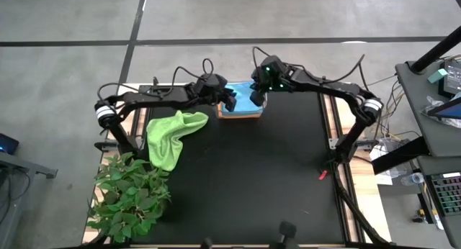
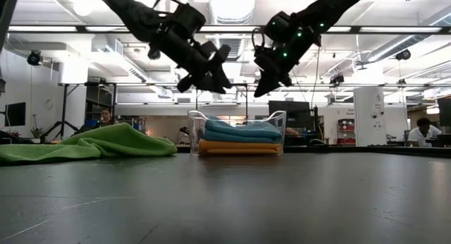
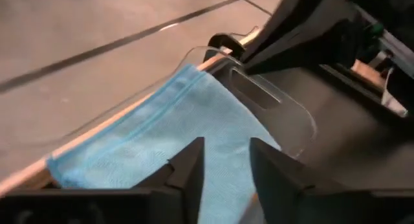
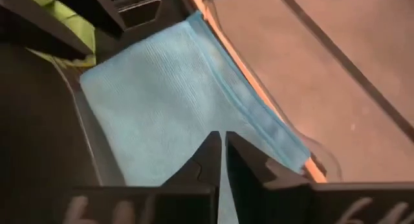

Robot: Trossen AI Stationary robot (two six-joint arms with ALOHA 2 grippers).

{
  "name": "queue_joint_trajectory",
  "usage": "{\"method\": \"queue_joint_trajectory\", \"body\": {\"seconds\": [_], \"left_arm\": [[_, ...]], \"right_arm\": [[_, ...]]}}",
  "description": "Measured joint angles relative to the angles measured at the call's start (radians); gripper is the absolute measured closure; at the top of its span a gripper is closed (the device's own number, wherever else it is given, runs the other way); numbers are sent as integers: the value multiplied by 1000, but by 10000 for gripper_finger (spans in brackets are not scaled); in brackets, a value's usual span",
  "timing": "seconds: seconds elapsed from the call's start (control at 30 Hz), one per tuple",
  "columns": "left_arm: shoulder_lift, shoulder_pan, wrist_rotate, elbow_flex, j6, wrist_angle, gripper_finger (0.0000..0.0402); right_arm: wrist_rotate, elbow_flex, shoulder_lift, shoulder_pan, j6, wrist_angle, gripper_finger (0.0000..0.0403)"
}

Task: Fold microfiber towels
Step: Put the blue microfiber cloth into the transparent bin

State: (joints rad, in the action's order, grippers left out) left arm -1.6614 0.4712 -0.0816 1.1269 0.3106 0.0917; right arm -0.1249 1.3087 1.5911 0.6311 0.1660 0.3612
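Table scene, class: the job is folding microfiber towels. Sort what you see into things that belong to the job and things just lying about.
Belongs to the job:
green towel
blue towel
orange towel
bin holding the stacked towels

Just lying about:
plant

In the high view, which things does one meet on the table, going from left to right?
Leafy plant → lime green towel → left end effector → clear bin with light blue towel → right end effector.

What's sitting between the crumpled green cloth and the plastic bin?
Nothing: the high view shows only bare black table between the lime green towel and the clear bin.
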Motion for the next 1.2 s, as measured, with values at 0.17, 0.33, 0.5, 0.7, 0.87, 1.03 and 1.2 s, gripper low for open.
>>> {"method": "queue_joint_trajectory", "body": {"seconds": [0.17, 0.33, 0.5, 0.7, 0.87, 1.03, 1.2], "left_arm": [[-61, 7, 1, 28, -78, 5, 368], [-121, 25, -9, 37, -86, 3, 395], [-170, 40, -36, 37, -51, 1, 399], [-184, 51, -63, 37, -28, -44, 400], [-184, 53, -91, 36, -2, -69, 400], [-184, 53, -97, 36, 1, -80, 400], [-184, 53, -133, 33, 25, -85, 400]], "right_arm": [[-48, 86, 96, 10, 33, 30, 393], [-32, 141, 191, 13, 32, 87, 394], [16, 153, 235, 21, 9, 101, 394], [82, 153, 254, 32, 0, 124, 394], [83, 151, 264, 46, -1, 137, 394], [83, 151, 266, 59, -1, 138, 394], [82, 151, 266, 63, 2, 145, 394]]}}
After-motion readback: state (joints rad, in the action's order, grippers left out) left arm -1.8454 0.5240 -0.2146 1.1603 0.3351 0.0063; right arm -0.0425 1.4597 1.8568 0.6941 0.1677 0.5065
